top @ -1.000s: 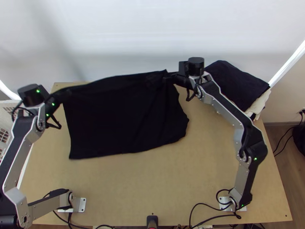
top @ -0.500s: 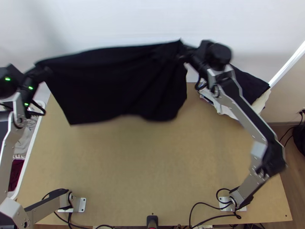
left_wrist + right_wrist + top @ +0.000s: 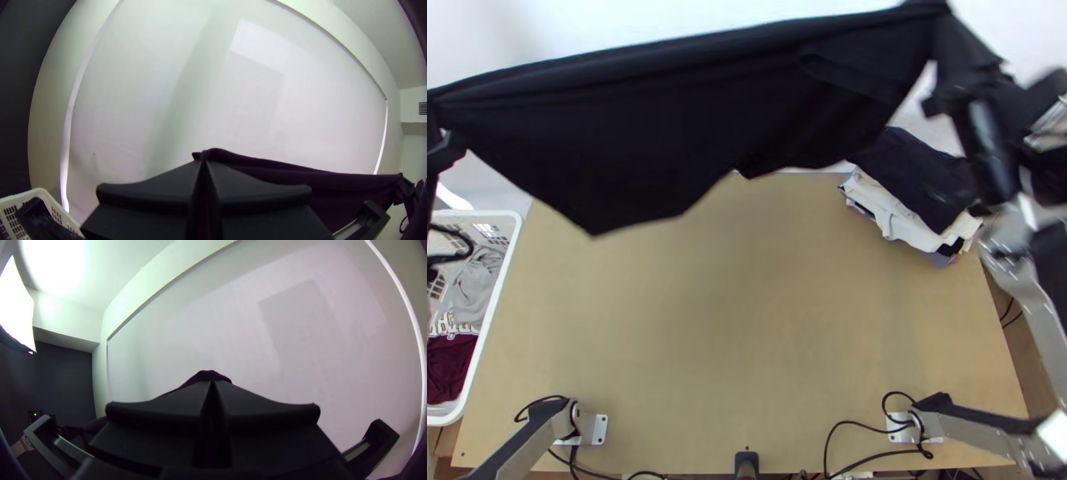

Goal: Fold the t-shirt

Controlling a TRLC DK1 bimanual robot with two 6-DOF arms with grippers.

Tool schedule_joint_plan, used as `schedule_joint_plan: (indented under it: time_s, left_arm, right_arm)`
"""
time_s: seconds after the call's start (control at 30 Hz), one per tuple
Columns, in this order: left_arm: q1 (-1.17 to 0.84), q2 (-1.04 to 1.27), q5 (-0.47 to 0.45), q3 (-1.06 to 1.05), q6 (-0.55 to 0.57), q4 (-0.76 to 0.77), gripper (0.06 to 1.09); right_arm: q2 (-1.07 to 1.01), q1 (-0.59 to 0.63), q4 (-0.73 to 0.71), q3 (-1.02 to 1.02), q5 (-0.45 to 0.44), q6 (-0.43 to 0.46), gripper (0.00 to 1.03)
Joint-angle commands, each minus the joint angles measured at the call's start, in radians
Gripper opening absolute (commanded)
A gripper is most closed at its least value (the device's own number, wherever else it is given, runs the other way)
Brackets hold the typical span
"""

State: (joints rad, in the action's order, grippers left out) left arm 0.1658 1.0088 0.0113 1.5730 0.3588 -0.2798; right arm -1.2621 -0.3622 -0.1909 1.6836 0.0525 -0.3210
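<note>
Currently, clock hub = middle of the desk [image 3: 747,320] in the top view, twelve towards the wall.

Nine o'clock: white basket [image 3: 501,280] beside the desk, grey cloth [image 3: 477,284] and dark red cloth [image 3: 449,368] inside.

Ten o'clock: left pincer [image 3: 204,163], closed, upper edge of the t-shirt [image 3: 667,128] pinched at its tips.

Ten to one o'clock: the t-shirt itself, strung between both pincers. Upper edge near taut; remainder hangs below it, apparently off the desk. Lower edge uneven, one hanging corner at ten.

One o'clock: right pincer [image 3: 212,383], also closed, cloth at its tips.

Two o'clock: stack of folded clothes [image 3: 915,184] on the desk, dark piece uppermost, pale ones under.

Key relation: the held edge is the long axis, roughly nine to three, one pincer at each end, neither arm crossing. The hanging part would need to reach the desk first, so both pincers probably must come down together towards six, keeping that line level.

Assessment: early stage, likely spreading ahead of the first fold. Risks: uneven lowering could bunch the hem; excess pull could slip an end.
</note>
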Motion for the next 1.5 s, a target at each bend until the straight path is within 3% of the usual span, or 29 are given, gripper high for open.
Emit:
schedule_joint_plan:
  time_s: [0.0,0.3,0.63,0.8,1.0,1.13,1.47]
  left_arm:
    - [0.012,-0.101,0.032,0.028,-0.012,0.007,0.09]
    - [-0.012,-0.297,0.021,-0.011,-0.006,-0.099,0.09]
    - [-0.014,-0.481,-0.017,-0.346,0.028,-0.211,0.09]
    - [-0.049,-0.519,-0.03,-0.605,0.034,-0.19,0.09]
    - [-0.063,-0.432,-0.03,-0.786,0.049,-0.012,0.09]
    - [-0.072,-0.28,-0.03,-0.806,0.054,0.1,0.09]
    - [-0.092,0.238,-0.037,-0.63,0.098,0.258,0.09]
  right_arm:
    - [0.158,0.045,-0.015,-0.068,-0.039,-0.003,0.03]
    - [0.426,0.042,0.225,-0.144,-0.039,0.011,0.03]
    - [0.506,0.005,0.45,-0.271,-0.036,0.008,0.03]
    - [0.504,0.006,0.369,-0.519,0.01,-0.009,0.03]
    - [0.3,0.006,0.321,-0.595,0.096,-0.185,0.03]
    - [0.124,0.02,0.226,-0.595,0.113,-0.239,0.03]
    - [-0.369,0.049,0.03,-0.421,0.118,-0.242,0.03]
